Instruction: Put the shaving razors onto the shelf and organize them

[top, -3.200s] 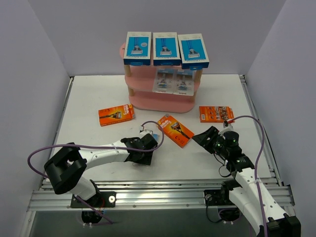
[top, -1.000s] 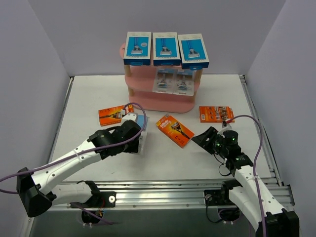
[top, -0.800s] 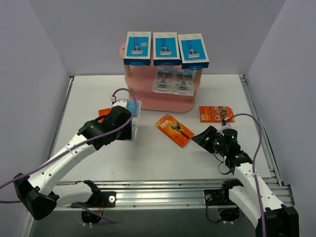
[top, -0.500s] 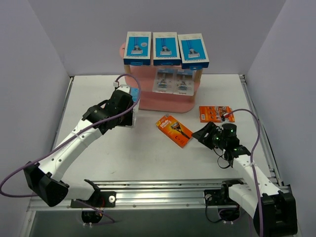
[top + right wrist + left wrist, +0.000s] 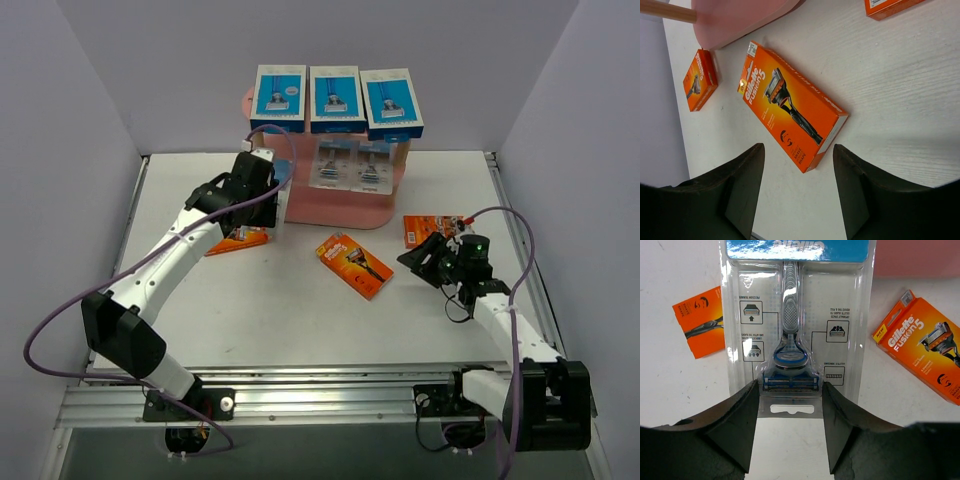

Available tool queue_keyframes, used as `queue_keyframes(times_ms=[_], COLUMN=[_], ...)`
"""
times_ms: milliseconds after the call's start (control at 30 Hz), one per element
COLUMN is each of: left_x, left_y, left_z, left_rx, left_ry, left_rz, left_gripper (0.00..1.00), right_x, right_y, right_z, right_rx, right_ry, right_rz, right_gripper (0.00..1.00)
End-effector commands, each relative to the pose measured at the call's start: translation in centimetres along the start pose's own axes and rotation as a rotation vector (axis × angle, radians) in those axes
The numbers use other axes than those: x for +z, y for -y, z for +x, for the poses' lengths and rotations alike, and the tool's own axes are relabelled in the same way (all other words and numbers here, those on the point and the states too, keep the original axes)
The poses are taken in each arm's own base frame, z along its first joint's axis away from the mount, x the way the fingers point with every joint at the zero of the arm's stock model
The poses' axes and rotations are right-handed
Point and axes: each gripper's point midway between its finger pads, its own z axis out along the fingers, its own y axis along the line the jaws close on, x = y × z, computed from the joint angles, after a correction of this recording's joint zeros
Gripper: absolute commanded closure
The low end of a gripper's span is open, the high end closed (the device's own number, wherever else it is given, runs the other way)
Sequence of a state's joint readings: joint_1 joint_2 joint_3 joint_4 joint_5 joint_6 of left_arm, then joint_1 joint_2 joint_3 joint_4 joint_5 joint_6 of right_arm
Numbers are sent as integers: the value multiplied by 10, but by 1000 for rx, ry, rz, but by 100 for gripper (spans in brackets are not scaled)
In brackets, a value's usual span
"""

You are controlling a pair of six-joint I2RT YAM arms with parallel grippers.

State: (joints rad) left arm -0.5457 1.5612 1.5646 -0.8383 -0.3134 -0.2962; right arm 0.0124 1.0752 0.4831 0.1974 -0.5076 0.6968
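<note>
Fingers on your left arm (image 5: 740, 425) clamp the clear grey razor blister pack (image 5: 797, 315) by its hang-tab end. Its long axis runs straight away toward the pink three-tier shelf (image 5: 920, 257), close ahead. Your right fingers (image 5: 745, 185) stand open, empty, short of the orange razor box (image 5: 790, 105).

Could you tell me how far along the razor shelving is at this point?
Done: three blue boxes stand atop the shelf, two blister packs on its middle tier. In hand: the left fingers grip the third blister pack, close to the shelf. Left: three orange packs lie on the table; the open right fingers face the middle one.
</note>
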Motion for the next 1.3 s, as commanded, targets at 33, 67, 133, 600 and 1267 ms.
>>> queue_keyframes(times_ms=[33,67,133,600,1267], left_x=[-7,-3,0,17,27], left_y=[10,11,13,24,24], left_z=[-51,-51,-54,-63,-70], left_rx=[-16,-9,-10,-12,-46], left_ry=[136,131,140,167,192], left_rz=[62,63,65,97,71], left_gripper=[96,95,93,83,73], right_x=[4,4,6,13,19], right_y=[-17,-14,-9,1,10], right_z=[-17,-19,-24,-31,-33], right_rx=[-61,-54,-44,-30,-21], right_ry=[15,20,31,35,29], right_rz=[-63,-58,-49,-35,-25], right_gripper=[48,48,48,48,48])
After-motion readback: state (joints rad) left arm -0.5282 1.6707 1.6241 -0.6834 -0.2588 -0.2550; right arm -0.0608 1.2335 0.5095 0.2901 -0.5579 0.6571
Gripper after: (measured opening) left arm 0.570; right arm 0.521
